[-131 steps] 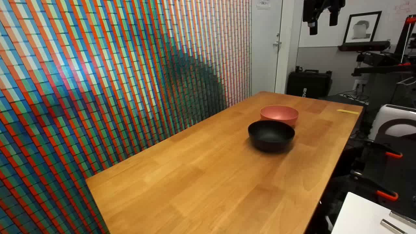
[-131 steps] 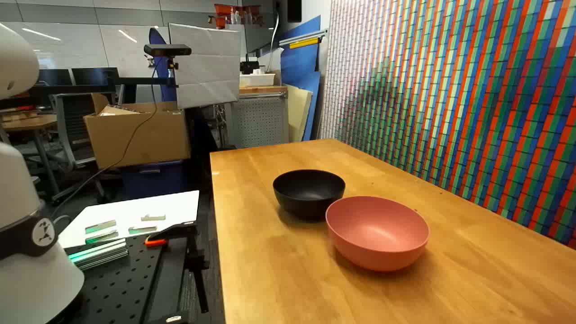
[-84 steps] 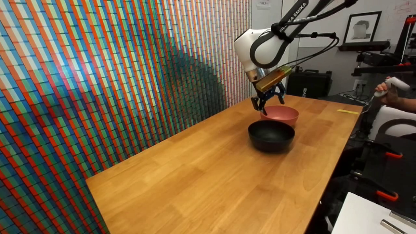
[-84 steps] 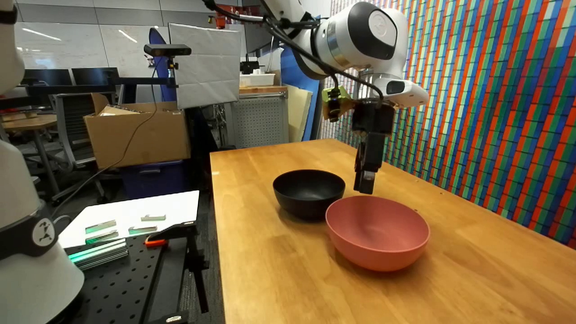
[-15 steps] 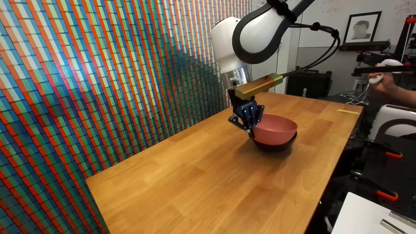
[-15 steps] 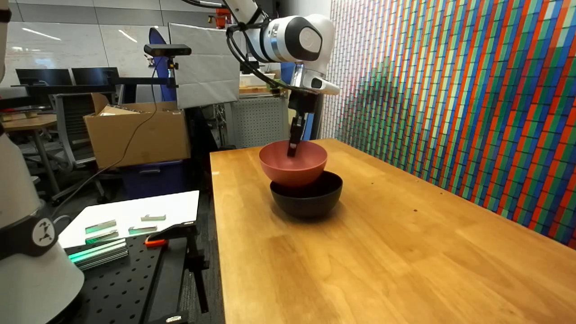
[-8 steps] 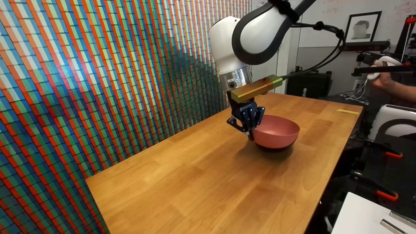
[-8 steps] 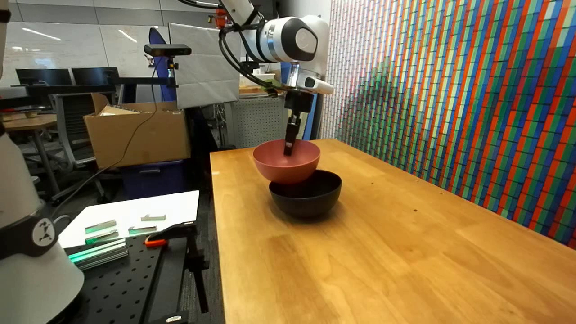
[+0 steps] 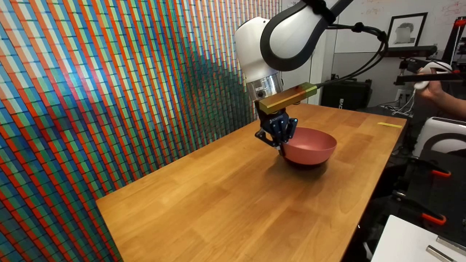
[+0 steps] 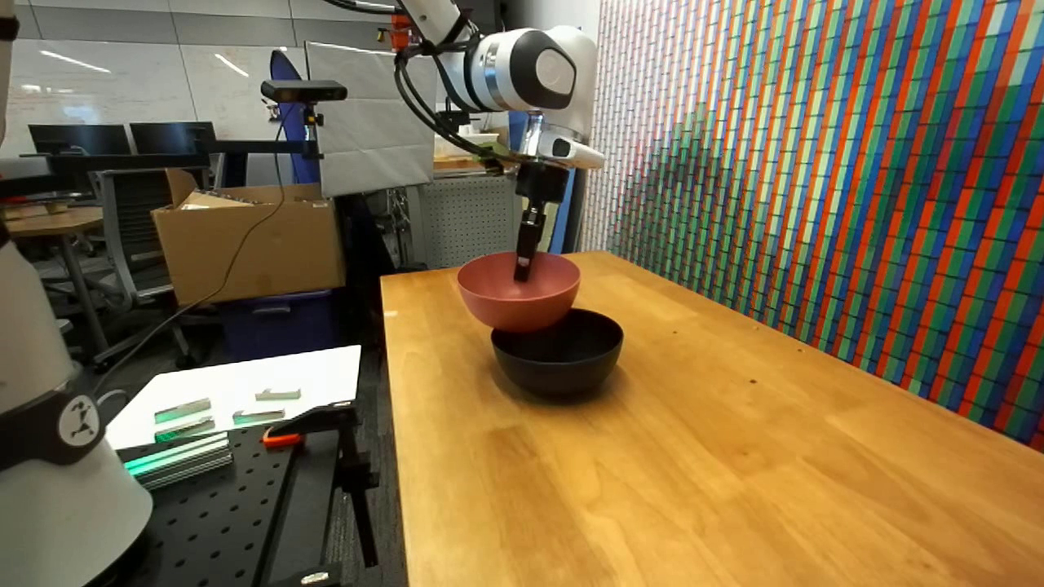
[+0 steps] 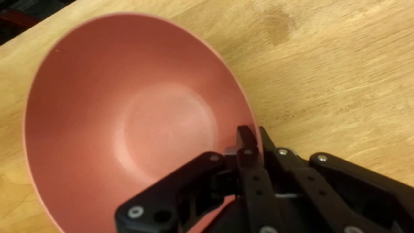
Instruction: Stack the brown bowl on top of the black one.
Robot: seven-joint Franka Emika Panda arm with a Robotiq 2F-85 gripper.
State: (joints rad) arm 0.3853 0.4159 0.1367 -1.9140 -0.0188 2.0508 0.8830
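The brown bowl, reddish and matte, is held over the black bowl on the wooden table. In that exterior view it sits off-centre, leaving part of the black bowl's inside uncovered. In an exterior view only the underside of the black bowl shows below the brown bowl. Whether the two touch I cannot tell. My gripper is shut on the brown bowl's rim, one finger inside the wall and one outside. The wrist view is filled largely by the brown bowl; the black bowl is hidden there.
The patterned wall runs along one long side of the table. A person's hand holds a white controller near the far end. A white board with metal pieces lies beside the table.
Earlier the brown bowl stood on the table beside the black one; my gripper has since taken its rim and carried it over. In the last second it shifted slightly sideways, further off the black bowl's centre.
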